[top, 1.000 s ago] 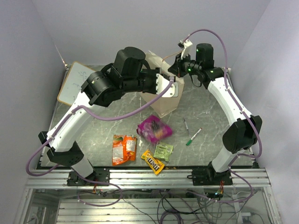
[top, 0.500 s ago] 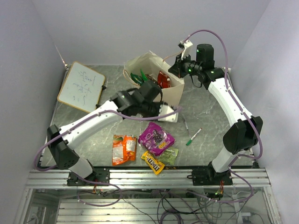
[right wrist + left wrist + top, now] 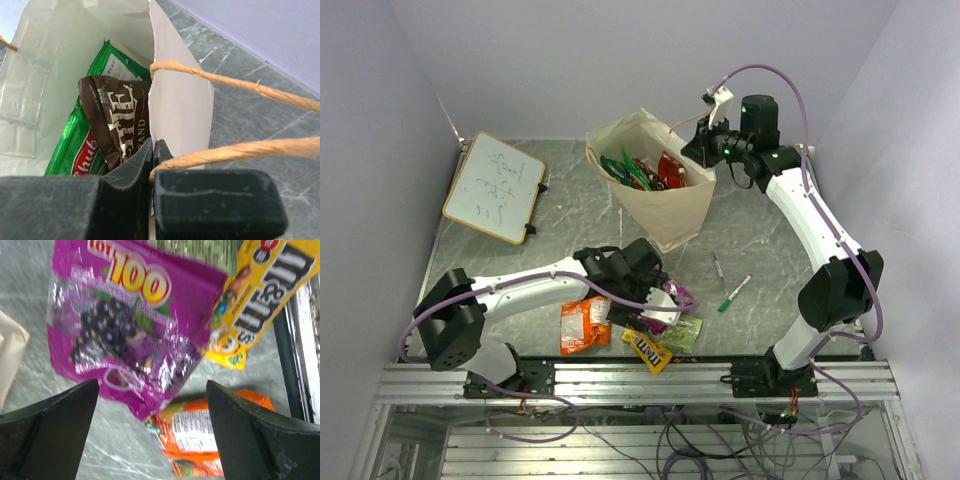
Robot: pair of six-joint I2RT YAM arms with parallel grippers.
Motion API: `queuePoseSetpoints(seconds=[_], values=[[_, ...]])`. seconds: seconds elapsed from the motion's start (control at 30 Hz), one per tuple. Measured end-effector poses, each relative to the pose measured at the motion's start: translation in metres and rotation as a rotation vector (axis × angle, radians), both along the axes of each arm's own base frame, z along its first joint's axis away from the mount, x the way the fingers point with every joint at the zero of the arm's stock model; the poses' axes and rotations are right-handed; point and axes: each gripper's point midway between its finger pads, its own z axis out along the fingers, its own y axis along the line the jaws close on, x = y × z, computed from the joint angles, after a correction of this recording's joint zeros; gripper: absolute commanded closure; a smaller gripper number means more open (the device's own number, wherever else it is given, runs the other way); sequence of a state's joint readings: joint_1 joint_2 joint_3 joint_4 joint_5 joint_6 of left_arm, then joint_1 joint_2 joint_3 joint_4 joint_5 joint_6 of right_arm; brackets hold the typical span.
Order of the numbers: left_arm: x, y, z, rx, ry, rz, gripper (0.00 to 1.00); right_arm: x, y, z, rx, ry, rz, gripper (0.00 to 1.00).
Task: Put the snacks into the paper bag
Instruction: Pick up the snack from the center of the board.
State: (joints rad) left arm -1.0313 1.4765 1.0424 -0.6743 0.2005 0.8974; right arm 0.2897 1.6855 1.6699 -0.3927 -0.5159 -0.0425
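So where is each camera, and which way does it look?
Top external: high behind the arm bases, looking down on the table; left arm and right arm show.
Left wrist: on its arm, facing down between the open left fingers at the purple pouch, M&M's and orange bag.
Right wrist: on its arm, past the shut right fingers pinching the paper bag's rim, at a green bag and brown packet inside.
Shared: the orange bag, in top and left wrist.

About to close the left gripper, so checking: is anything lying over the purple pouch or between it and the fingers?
Nothing visible does. The left gripper is open with the purple pouch bare below it; the M&M's packet and orange bag lie beside it, not over it.
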Motion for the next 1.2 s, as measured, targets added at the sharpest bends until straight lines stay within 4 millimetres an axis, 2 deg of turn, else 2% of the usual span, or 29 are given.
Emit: queuePoseSetpoints(seconds=[0.2, 0.37, 0.5, 0.67, 0.93, 1.1, 1.2], values=[[-0.018, -0.04, -0.008, -0.029, -0.024, -0.103, 0.02, 0.001, -0.001, -0.001, -0.002, -0.001, -0.004, 1.0], [-0.039, -0.054, -0.019, -0.008, -0.017, -0.183, 0.07, 0.002, -0.002, -0.002, -0.005, -0.007, -0.011, 1.0], [-0.043, -0.06, -0.026, -0.006, -0.018, -0.195, 0.14, 0.003, -0.004, -0.003, -0.004, -0.009, -0.014, 1.0], [-0.034, -0.067, -0.027, -0.029, -0.058, -0.175, 0.33, 0.004, -0.005, -0.003, -0.003, -0.009, -0.015, 1.0], [-0.027, -0.066, -0.03, -0.025, -0.1, -0.172, 0.67, 0.002, -0.005, -0.003, -0.002, -0.012, -0.015, 1.0], [-0.022, -0.066, -0.029, -0.019, -0.127, -0.165, 0.92, 0.002, -0.005, -0.002, -0.002, -0.011, -0.015, 1.0], [-0.017, -0.066, -0.023, -0.014, -0.144, -0.152, 0.93, 0.002, -0.005, -0.003, -0.002, -0.011, -0.015, 1.0]])
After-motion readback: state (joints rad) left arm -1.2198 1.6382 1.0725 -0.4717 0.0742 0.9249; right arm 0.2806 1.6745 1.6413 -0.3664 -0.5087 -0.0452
